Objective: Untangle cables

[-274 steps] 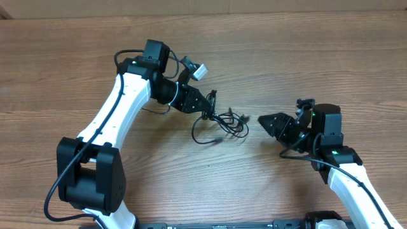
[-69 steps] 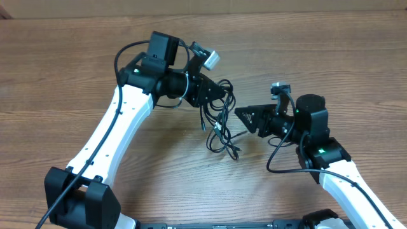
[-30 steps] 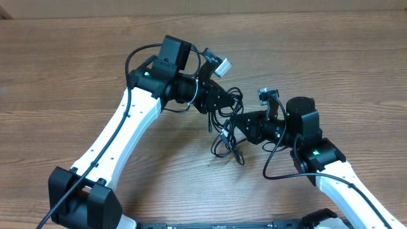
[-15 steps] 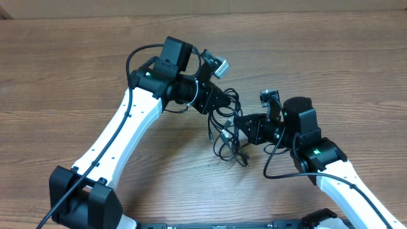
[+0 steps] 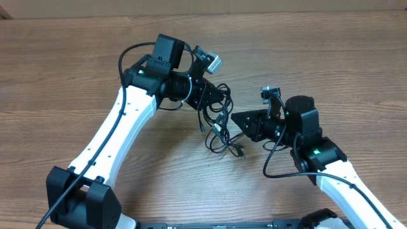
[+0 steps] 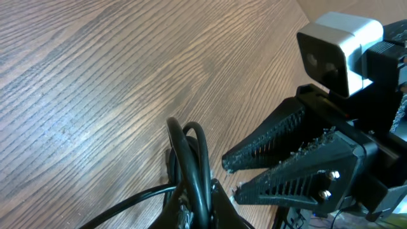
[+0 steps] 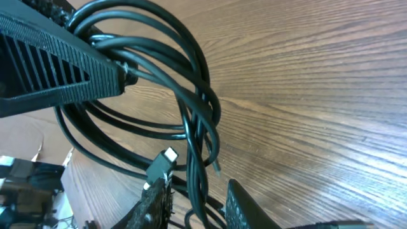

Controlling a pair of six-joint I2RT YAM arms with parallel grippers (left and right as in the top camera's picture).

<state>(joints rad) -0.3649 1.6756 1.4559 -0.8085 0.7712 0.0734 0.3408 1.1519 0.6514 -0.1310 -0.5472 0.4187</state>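
The cables are a bunch of thin black cords hanging in loops to the table at its middle. My left gripper is shut on the top of the bunch. The left wrist view shows the loop rising out of its closed fingers. My right gripper points at the bunch from the right, its jaws a little apart. In the right wrist view several strands hang just beyond its open fingers, and a silver-tipped plug rests by the left finger.
Bare wooden table lies all round the arms. The right arm's wrist camera sits close to the left gripper. Thicker black arm wires loop over the left arm.
My right gripper has partly closed. The left arm has lifted the bunch slightly and the right gripper has moved left, so its fingertips now sit at the bunch's right edge.
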